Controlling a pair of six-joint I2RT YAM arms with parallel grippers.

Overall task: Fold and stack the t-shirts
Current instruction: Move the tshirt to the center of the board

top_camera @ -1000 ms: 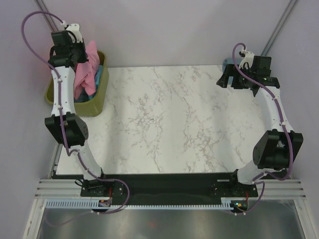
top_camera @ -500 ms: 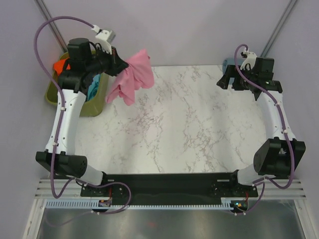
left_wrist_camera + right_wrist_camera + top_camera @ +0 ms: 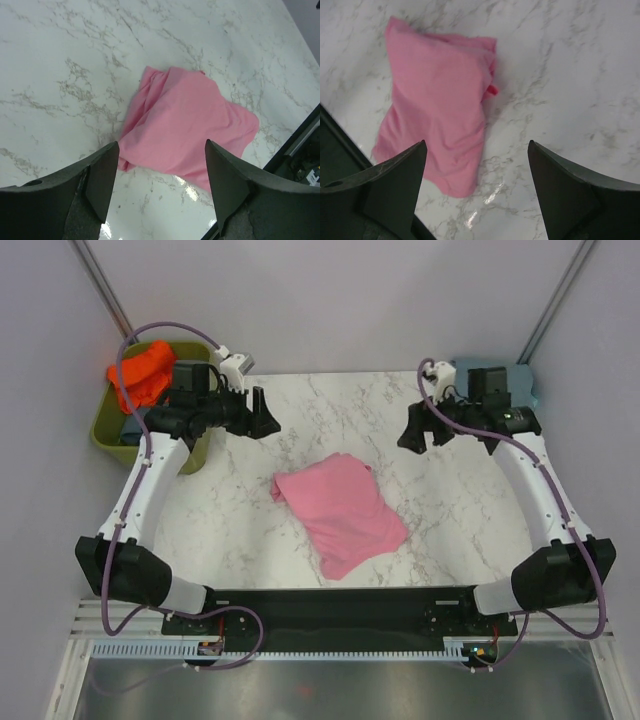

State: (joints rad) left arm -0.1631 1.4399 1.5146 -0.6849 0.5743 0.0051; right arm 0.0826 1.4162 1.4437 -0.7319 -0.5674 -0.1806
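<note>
You have two soft short-sleeved tees in plain view: one pink cotton t-shirt (image 3: 342, 512) and one orange cotton t-shirt (image 3: 140, 380). You also have one pale grey-blue cloth piece (image 3: 527, 388) at the far right corner, partly hidden; its kind cannot be told. Olive-green plastic tub (image 3: 105, 437): one. White marble-patterned table (image 3: 470, 520): one. Black two-finger grippers: two, namely the left gripper (image 3: 272, 418) and the right gripper (image 3: 408, 430).
</note>
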